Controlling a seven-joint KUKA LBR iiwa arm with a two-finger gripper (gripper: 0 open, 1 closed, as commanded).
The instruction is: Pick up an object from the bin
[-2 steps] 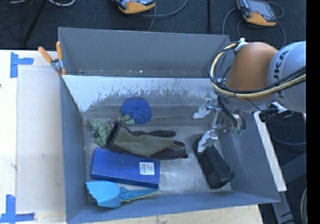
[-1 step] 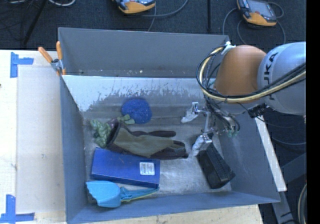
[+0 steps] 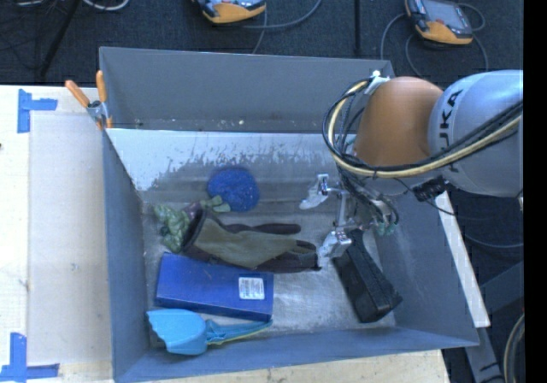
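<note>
Arm: we see the KUKA arm (image 3: 479, 129) reaching in from the right, with its orange wrist cover (image 3: 397, 120) above the bin's right half.
Gripper: the gripper (image 3: 325, 220) is low over the floor of the grey bin (image 3: 128, 287), right of centre. Its fingers are spread wide, one metal fingertip (image 3: 317, 193) toward the back wall and the other toward the front.
Held: we see nothing between the fingers.
Nearest thing: an olive-green glove (image 3: 239, 246) with dark fingers lies flat mid-bin, finger ends pointing right at the gripper. The front fingertip sits just beside the glove's lower dark finger; we cannot tell whether they touch.
Also near: a black oblong block (image 3: 367, 285) lies slantwise by the right wall, just front-right of the gripper.
Behind glove: a blue round ball (image 3: 232, 188).
Left of glove: a small green mottled piece (image 3: 173, 223), touching the glove's cuff end.
Front of glove: a blue flat box (image 3: 209, 287) with a white label.
Front-left corner: a light blue scoop (image 3: 181, 332), just beside the box.
</note>
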